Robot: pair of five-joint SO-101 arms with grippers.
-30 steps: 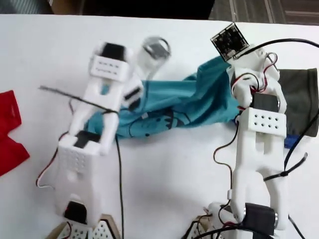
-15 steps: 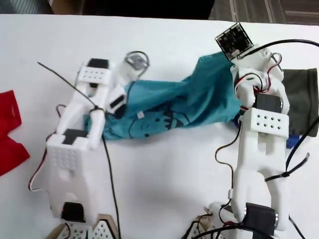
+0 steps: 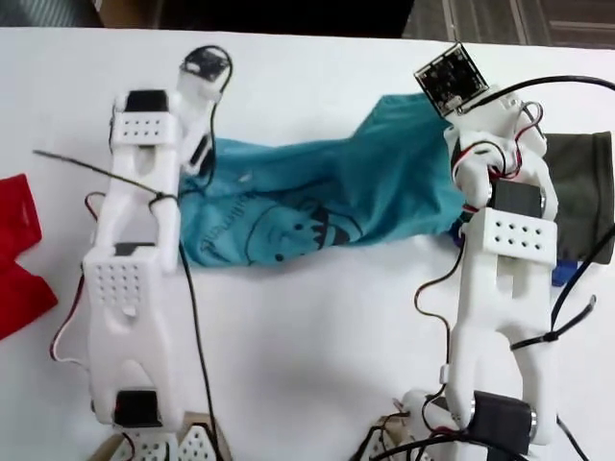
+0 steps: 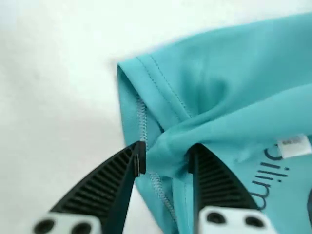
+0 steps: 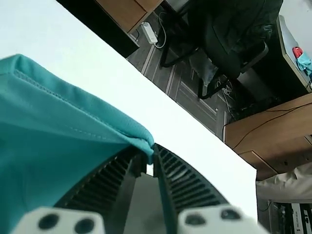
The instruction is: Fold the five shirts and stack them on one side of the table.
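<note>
A teal shirt (image 3: 317, 202) with a dark print lies stretched across the middle of the white table (image 3: 317, 336), between the two arms. My left gripper (image 4: 165, 158) is shut on a bunched fold of the teal shirt (image 4: 219, 92) near its hemmed corner, at the shirt's left end. My right gripper (image 5: 150, 163) is shut on the edge of the teal shirt (image 5: 53, 126) at its right end, held up off the table. In the high view the left arm (image 3: 144, 192) stands at the left, the right arm (image 3: 500, 221) at the right.
A red shirt (image 3: 19, 254) lies at the table's left edge. A dark grey-green shirt (image 3: 581, 192) lies at the right edge, behind the right arm, with a bit of blue cloth (image 3: 562, 272) beside it. Cables hang off both arms.
The left arm has swung left and away from the right arm with the shirt's end, pulling the teal shirt out longer and flatter. The right arm has barely moved.
</note>
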